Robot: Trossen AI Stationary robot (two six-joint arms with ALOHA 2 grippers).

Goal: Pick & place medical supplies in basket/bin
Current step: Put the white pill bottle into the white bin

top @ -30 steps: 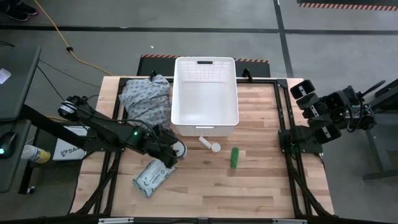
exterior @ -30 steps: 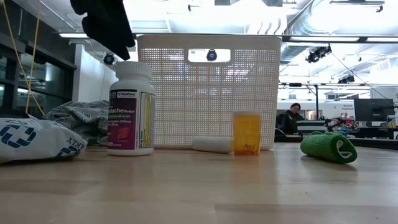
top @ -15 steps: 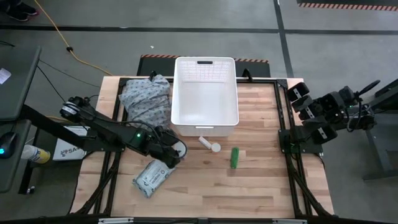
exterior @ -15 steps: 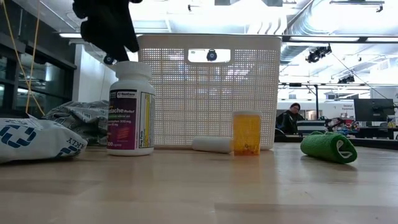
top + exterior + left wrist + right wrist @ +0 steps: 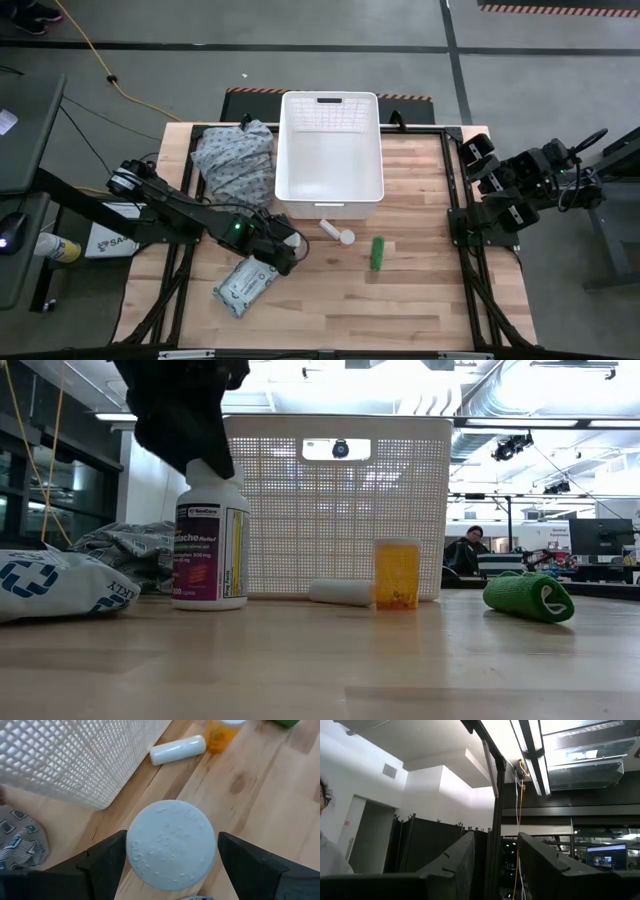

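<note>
The white pill bottle point(image 5: 210, 540) stands upright on the table in front of the bin's left corner. My left gripper point(image 5: 171, 840) is open and points down over it, one finger on each side of the round white cap point(image 5: 171, 845); in the low view the gripper point(image 5: 195, 440) hides the cap. The white perforated bin point(image 5: 330, 97) sits at the table's far middle. A white tube point(image 5: 330, 229), an orange vial point(image 5: 397, 572) and a green roll point(image 5: 377, 252) lie in front of the bin. A soft packet point(image 5: 245, 283) lies near left. My right gripper point(image 5: 497, 865) waits open, off the table's right edge.
The grey-blue patterned cloth point(image 5: 235, 155) is bunched against the bin's left wall. The bin wall point(image 5: 75, 760) stands close beside the bottle. Bare wood stretches across the table's near half and right side. A person sits far off in the room point(image 5: 470, 550).
My left gripper has come down from above the pill bottle until its open fingers straddle the cap, and the arm has shifted slightly toward the table's right. The bottle has stayed upright in place.
</note>
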